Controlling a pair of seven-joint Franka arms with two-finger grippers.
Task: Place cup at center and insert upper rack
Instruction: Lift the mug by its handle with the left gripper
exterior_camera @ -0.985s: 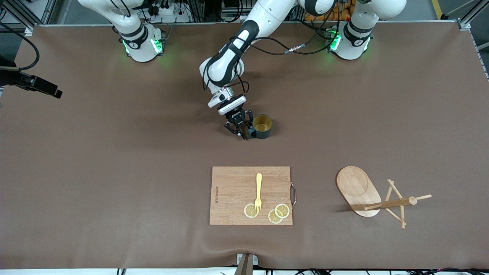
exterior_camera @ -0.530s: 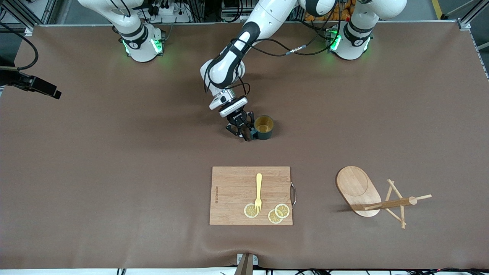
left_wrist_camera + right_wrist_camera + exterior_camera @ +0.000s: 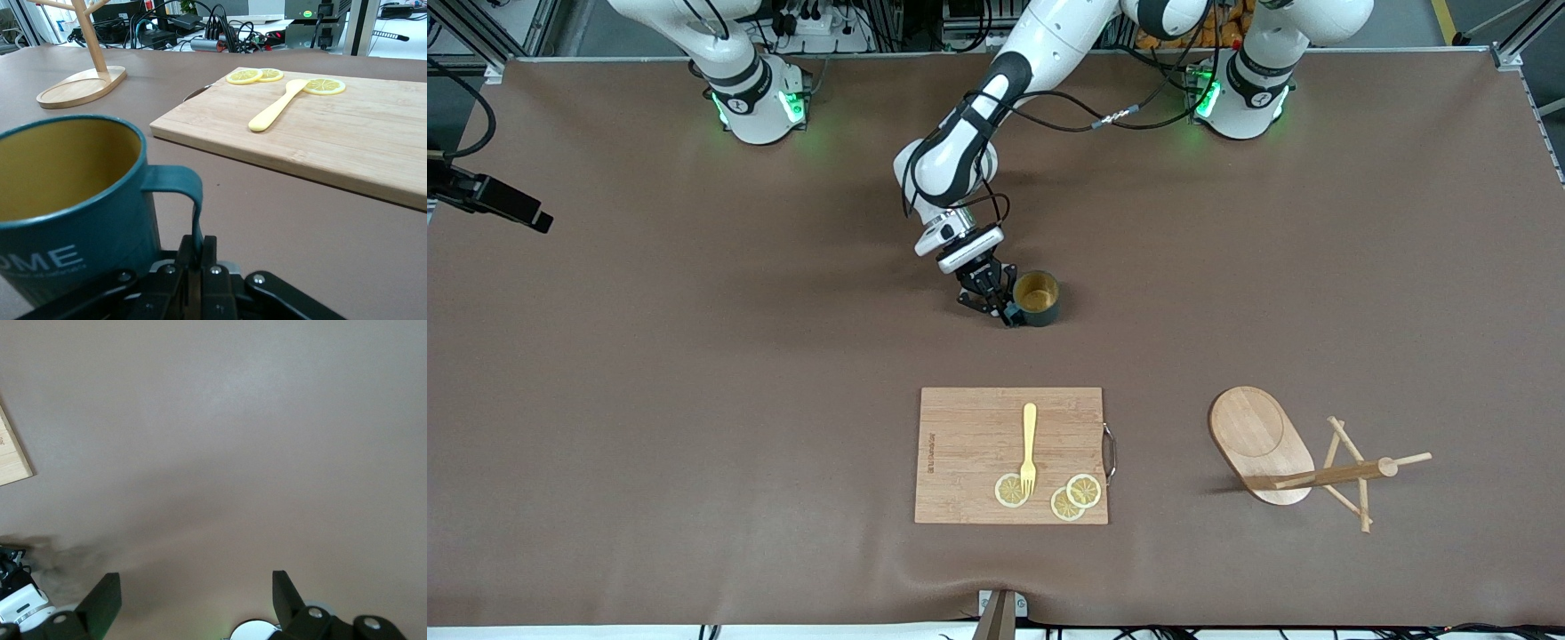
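Note:
The dark teal cup (image 3: 1037, 298) stands upright on the brown table near its middle, yellowish inside. In the left wrist view the cup (image 3: 73, 200) shows white lettering. My left gripper (image 3: 1005, 313) is low beside the cup and shut on its loop handle (image 3: 193, 193), pinched between the fingers of the gripper (image 3: 200, 250). The upper rack, a light wooden mug tree (image 3: 1260, 442), stands upright toward the left arm's end, nearer the front camera than the cup; it also shows in the left wrist view (image 3: 83, 83). My right gripper (image 3: 197, 583) is open and empty, high over bare table.
A rectangular wooden cutting board (image 3: 969, 436) lies nearer the front camera than the cup. It carries a yellow fork (image 3: 1029, 449) and three lemon slices (image 3: 1074, 496). The board also shows in the left wrist view (image 3: 347, 133).
My left gripper's fingers have closed on the cup's handle and its wrist has turned a little. The cup has barely shifted. The mug tree and board have not moved.

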